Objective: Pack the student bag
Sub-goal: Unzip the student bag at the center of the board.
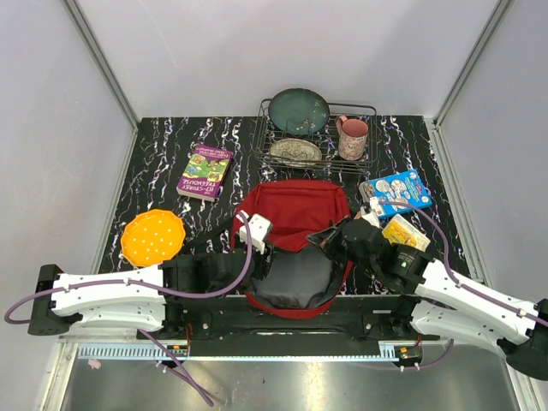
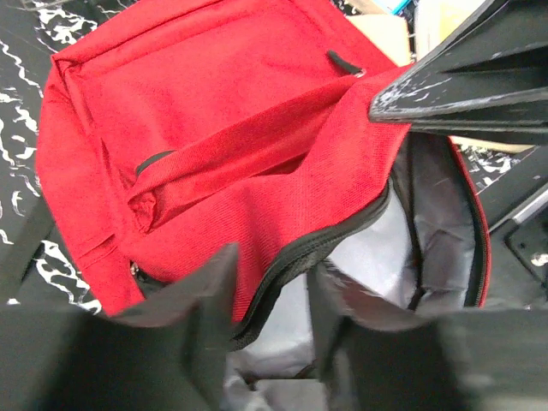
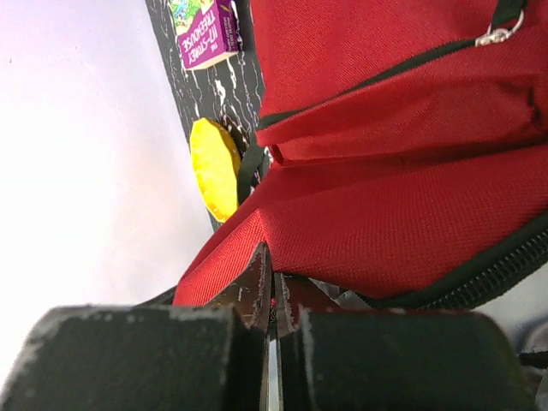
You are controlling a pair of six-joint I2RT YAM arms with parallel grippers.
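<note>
Student bag (image 1: 295,214) sits at the table's 6 o'clock edge, main zip open, grey lining bare. Right gripper (image 3: 267,257) is closed at its flap; whether it pinches fabric is unclear. Left gripper (image 2: 274,265) stands slightly apart astride the zipper. Book (image 1: 205,171) at 10 o'clock, yellow disc (image 1: 152,237) at 8 and blue packet (image 1: 396,193) at 3 all lie outside. Packing looks barely begun.

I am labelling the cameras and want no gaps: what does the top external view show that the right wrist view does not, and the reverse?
Only the top external view shows the dish rack with its plates, the pink mug, the blue package and the left arm. Only the right wrist view shows the metal zipper ring and, up close, the right gripper shut at the bag's edge. Both show the student bag, the purple book and the yellow disc.
</note>
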